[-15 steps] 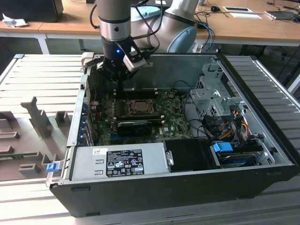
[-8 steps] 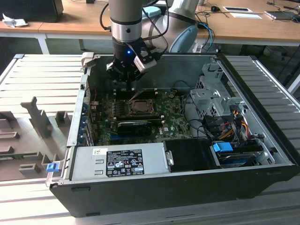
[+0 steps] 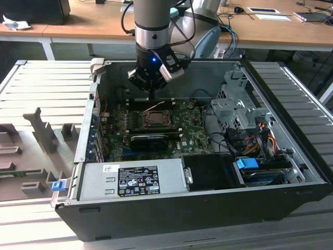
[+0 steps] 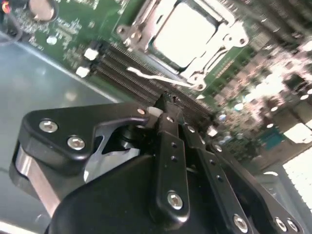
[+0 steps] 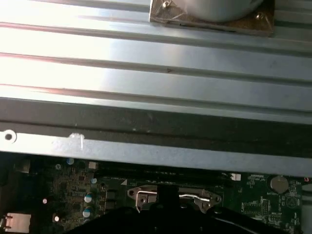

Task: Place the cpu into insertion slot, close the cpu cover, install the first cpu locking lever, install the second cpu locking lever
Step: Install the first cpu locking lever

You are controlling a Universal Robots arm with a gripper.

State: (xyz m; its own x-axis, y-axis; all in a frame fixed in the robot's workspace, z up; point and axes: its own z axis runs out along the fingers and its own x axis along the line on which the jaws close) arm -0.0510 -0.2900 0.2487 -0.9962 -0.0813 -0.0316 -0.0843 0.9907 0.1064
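The flat square cpu (image 4: 187,33) shows a pale silvery-beige metal face, framed by the thin silvery metal cpu cover (image 4: 220,30). The circuit board (image 3: 192,136) is green with white print. The matte black pincer (image 4: 168,109) carries silver screws. The ribbed metal bench (image 3: 41,86) is grey; the computer case (image 3: 171,208) is black.

An open computer case (image 3: 291,172) lies on a ribbed table (image 3: 47,88), with the green board (image 3: 195,138) flat on its floor. The insertion slot (image 3: 156,119) sits mid-board with the cpu (image 4: 185,31) inside it under the cpu cover (image 4: 226,36), and the gripper (image 3: 152,96) hangs just above the slot's far edge
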